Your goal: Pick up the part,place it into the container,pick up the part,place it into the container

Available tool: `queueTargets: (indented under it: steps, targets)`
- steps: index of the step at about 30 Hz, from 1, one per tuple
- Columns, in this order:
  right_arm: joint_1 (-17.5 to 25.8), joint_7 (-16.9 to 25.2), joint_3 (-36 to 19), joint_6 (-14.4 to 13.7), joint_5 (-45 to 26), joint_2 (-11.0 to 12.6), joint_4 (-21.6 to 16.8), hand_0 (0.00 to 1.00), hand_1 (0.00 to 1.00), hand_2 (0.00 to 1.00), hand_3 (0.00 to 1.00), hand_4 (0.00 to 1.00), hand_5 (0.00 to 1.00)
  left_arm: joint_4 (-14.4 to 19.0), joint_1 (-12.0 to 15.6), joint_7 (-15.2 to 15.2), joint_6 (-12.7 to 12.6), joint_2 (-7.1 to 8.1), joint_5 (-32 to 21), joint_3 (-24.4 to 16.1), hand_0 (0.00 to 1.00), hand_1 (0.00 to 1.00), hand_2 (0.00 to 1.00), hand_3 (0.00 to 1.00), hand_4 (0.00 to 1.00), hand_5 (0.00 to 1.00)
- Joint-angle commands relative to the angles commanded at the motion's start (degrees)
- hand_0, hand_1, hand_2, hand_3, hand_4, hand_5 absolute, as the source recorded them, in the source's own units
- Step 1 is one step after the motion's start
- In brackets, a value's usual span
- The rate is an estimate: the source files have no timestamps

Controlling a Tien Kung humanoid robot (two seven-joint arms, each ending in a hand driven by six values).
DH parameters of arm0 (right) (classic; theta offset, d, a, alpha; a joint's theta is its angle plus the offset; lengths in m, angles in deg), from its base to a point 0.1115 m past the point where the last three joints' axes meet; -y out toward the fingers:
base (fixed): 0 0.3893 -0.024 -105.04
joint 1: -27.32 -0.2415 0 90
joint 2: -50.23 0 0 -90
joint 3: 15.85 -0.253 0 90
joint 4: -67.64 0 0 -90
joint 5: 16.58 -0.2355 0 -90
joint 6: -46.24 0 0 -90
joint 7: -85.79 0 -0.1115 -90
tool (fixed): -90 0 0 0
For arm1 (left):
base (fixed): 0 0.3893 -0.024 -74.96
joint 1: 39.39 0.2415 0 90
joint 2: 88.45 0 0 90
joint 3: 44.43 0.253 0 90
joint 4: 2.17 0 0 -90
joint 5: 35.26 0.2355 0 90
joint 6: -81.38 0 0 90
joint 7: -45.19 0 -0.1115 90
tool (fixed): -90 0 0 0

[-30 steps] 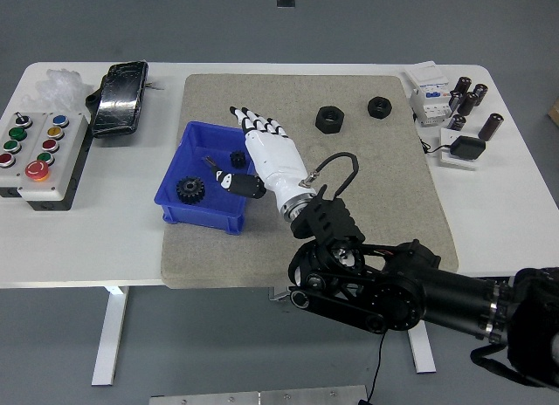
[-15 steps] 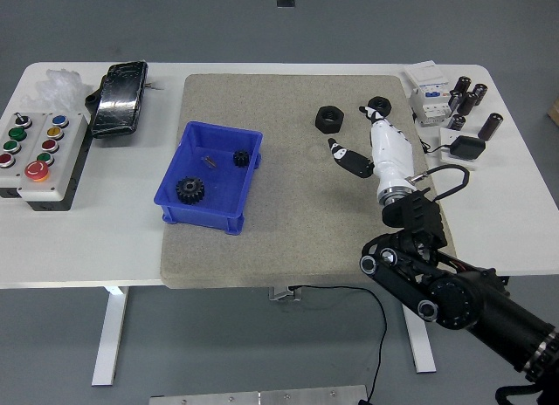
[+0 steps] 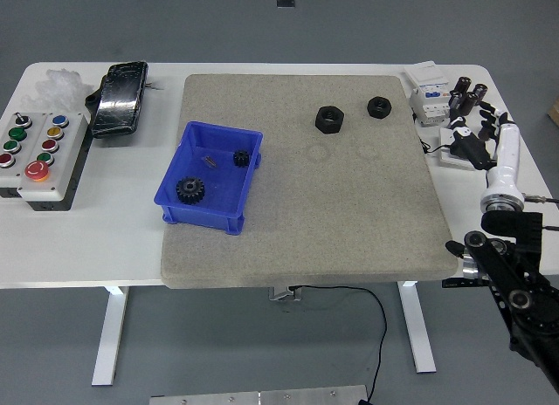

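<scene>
Two black nuts lie on the grey mat (image 3: 349,195), both well apart from the blue container (image 3: 196,209) that serves here as the reference point. The larger nut (image 3: 329,120) sits to the right of the container and slightly farther back; the smaller nut (image 3: 379,106) lies farther right again, near the mat's far right corner. The container stands on the mat's left part, its left wall overhanging the mat's left edge onto the white tabletop (image 3: 105,239). Inside it rest a large black gear (image 3: 188,190) toward the near left, a small black gear (image 3: 240,159) toward the far right, and a thin dark pin (image 3: 208,160) between them toward the far wall.

The right hand (image 3: 489,143), white with dark fingertips, is far to the right of the container, beyond the mat, above the tabletop's right end by a flat black pad (image 3: 463,148). Its fingers are extended and relaxed, holding nothing.

Left of the container: a control box (image 3: 39,156) with coloured buttons, a black pouch (image 3: 120,98), and crumpled clear plastic (image 3: 54,84). Far right: white electrical modules (image 3: 428,95) and dark cylinders (image 3: 470,98). No writing is legible at this resolution.
</scene>
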Motion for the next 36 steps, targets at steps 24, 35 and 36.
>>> queueTargets:
  steps: [24,35,36]
  targets:
    - [7.19,25.76,-6.35,4.28,-28.74,-3.06,-7.0,0.794,0.753,0.765,0.736,0.888,0.635,0.0,-0.69,1.36,0.33,0.14,-1.12,1.62,0.666,0.56,0.455,0.647,0.661,0.439]
    - [7.36,26.19,-5.48,4.65,-29.32,-2.6,-9.06,0.788,0.747,0.758,0.717,0.882,0.655,0.0,-0.32,1.14,0.27,-0.01,-0.15,0.77,0.666,0.561,0.459,0.645,0.661,0.434]
    - [7.42,26.24,-5.5,4.69,-29.38,-2.56,-9.21,0.788,0.747,0.758,0.717,0.882,0.655,0.0,-0.33,1.18,0.28,-0.06,-0.15,0.81,0.666,0.561,0.459,0.645,0.661,0.434]
